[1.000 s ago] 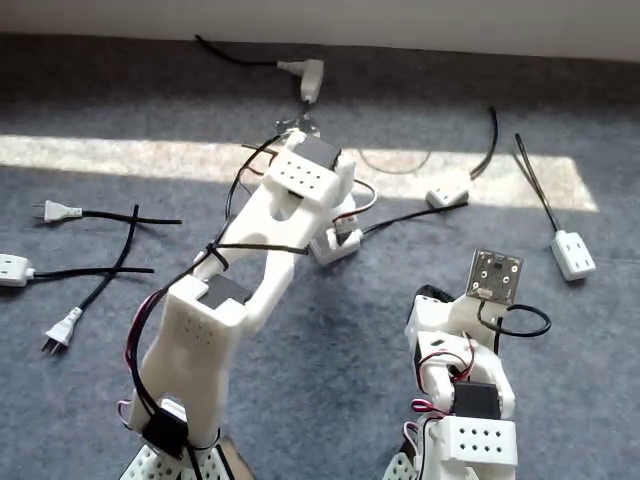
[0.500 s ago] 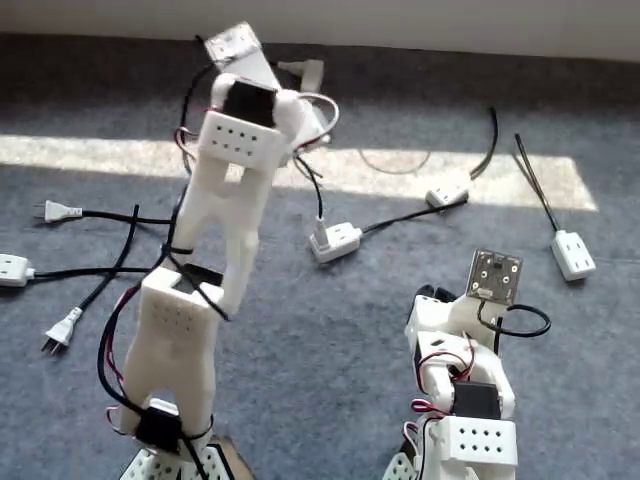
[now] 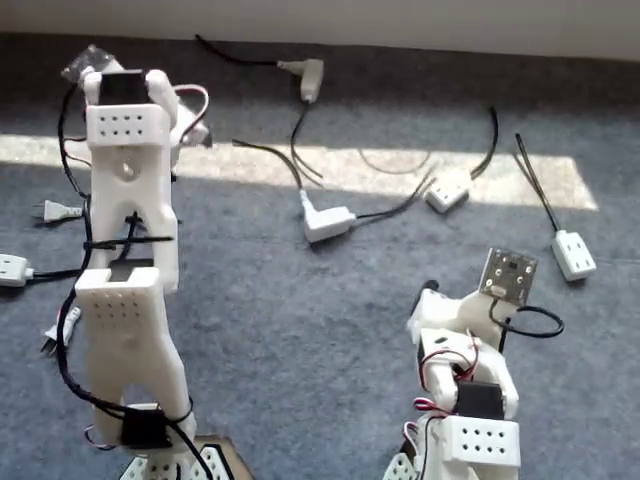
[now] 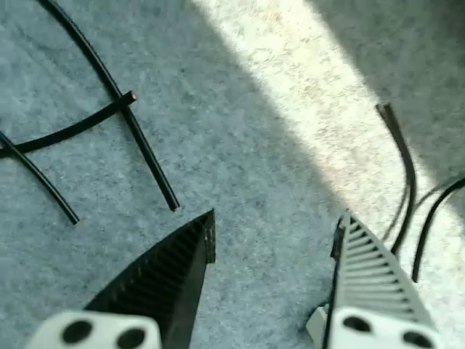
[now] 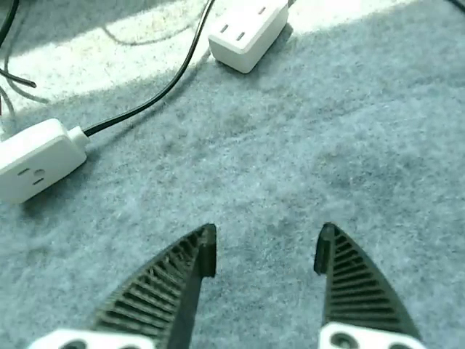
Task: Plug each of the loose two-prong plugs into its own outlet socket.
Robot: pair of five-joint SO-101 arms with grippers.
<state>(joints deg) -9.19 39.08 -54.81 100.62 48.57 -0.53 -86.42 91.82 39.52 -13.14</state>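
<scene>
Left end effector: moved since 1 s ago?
Yes. In the high view it swung left: a second ago the left end effector was just below the white plug near the far edge; now its arm ends well left of that plug.

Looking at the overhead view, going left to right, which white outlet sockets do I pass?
socket at the left edge → socket near the far edge → centre socket → socket in the sunlit strip → socket at the far right

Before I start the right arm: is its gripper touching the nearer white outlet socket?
Apart. The right wrist view shows the right gripper open, with bare carpet between it and the nearer outlet socket.
</scene>
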